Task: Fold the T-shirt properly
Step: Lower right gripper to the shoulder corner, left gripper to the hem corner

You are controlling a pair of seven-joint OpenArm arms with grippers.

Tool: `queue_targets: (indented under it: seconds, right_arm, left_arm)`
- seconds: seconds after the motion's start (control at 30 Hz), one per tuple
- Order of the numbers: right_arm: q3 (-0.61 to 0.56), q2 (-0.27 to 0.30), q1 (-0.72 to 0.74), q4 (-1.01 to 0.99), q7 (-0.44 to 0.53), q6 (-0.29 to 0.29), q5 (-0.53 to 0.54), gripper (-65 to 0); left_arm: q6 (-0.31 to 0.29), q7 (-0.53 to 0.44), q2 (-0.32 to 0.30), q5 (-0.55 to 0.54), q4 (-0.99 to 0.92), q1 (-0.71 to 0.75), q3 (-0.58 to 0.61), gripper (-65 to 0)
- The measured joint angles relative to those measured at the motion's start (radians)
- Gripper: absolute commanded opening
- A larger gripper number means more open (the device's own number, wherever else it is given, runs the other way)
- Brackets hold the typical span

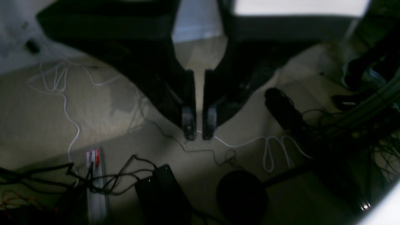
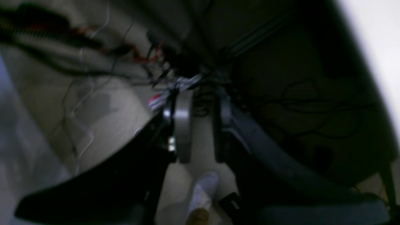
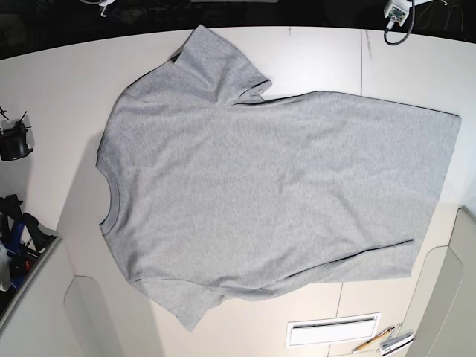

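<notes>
The light grey T-shirt (image 3: pixel 268 178) lies spread flat on the white table (image 3: pixel 59 82) in the base view, plain side up. Its neck is at the left, its hem at the right, and one sleeve points to the far edge and one to the near edge. Neither gripper shows in the base view. My left gripper (image 1: pixel 199 136) hangs over the floor, away from the shirt, with its jaws almost together and nothing between them. My right gripper (image 2: pixel 201 100) also points at the floor, jaws apart and empty. The shirt is out of both wrist views.
A black object (image 3: pixel 15 141) sits at the table's left edge and my right arm's white wrist camera mount shows at the far right corner. A white slotted plate (image 3: pixel 332 329) and a pencil (image 3: pixel 374 342) lie near the front edge. Cables (image 1: pixel 65 103) and a black power brick (image 1: pixel 162 190) cover the floor.
</notes>
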Motion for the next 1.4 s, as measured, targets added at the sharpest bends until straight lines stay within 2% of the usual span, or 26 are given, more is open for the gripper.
queue_targets:
  seconds: [0.13,0.33,0.37,0.5,0.6,0.73,0.87,1.03,1.23,1.4]
  right_arm:
    - [0.074,0.0,0.0,0.055,-0.002,0.002,0.054,-52.9]
    - [0.149,-0.002,0.0,0.127,-0.002,0.008,0.127,-52.6]
    - [0.163,-0.01,0.0,0.131,-0.002,0.008,0.141,-50.5]
    - [0.195,-0.105,0.014,0.131,-0.012,0.006,0.214,-39.6]
    - [0.195,-0.178,0.048,0.131,-0.065,-0.017,0.245,-39.3]
    - [0.197,-0.261,0.075,0.131,-0.075,-0.042,0.257,-39.3]
    - [0.198,-0.322,0.081,0.13,-0.102,-0.093,0.256,-31.8]
    - [0.198,-0.384,0.081,0.13,-0.135,-0.159,0.232,-31.5]
    - [0.205,-0.417,0.082,0.102,-0.137,-0.22,0.203,-31.5]
    - [0.222,-0.451,0.113,0.019,-0.14,-0.213,0.2,-31.5]
  left_arm:
    - [-0.068,-0.002,0.0,-0.11,0.035,0.0,-0.082,-60.5]
    - [-0.079,-0.081,0.0,-0.211,0.051,0.0,-0.18,-60.5]
    - [-0.091,-0.087,0.0,-0.219,0.051,-0.001,-0.193,-60.5]
    - [-0.139,-0.088,0.002,-0.286,0.051,-0.018,-0.222,-60.5]
    - [-0.142,-0.093,0.003,-0.296,0.051,-0.05,-0.224,-60.5]
    - [-0.142,-0.077,0.001,-0.295,0.051,-0.066,-0.225,-60.4]
    - [-0.142,-0.071,0.003,-0.295,0.051,-0.084,-0.225,-60.4]
    - [-0.142,-0.07,0.003,-0.295,0.051,-0.086,-0.225,-59.9]
    - [-0.142,-0.064,0.003,-0.294,0.051,-0.086,-0.225,-48.2]
    - [-0.142,-0.05,0.003,-0.285,0.05,-0.107,-0.225,-42.3]
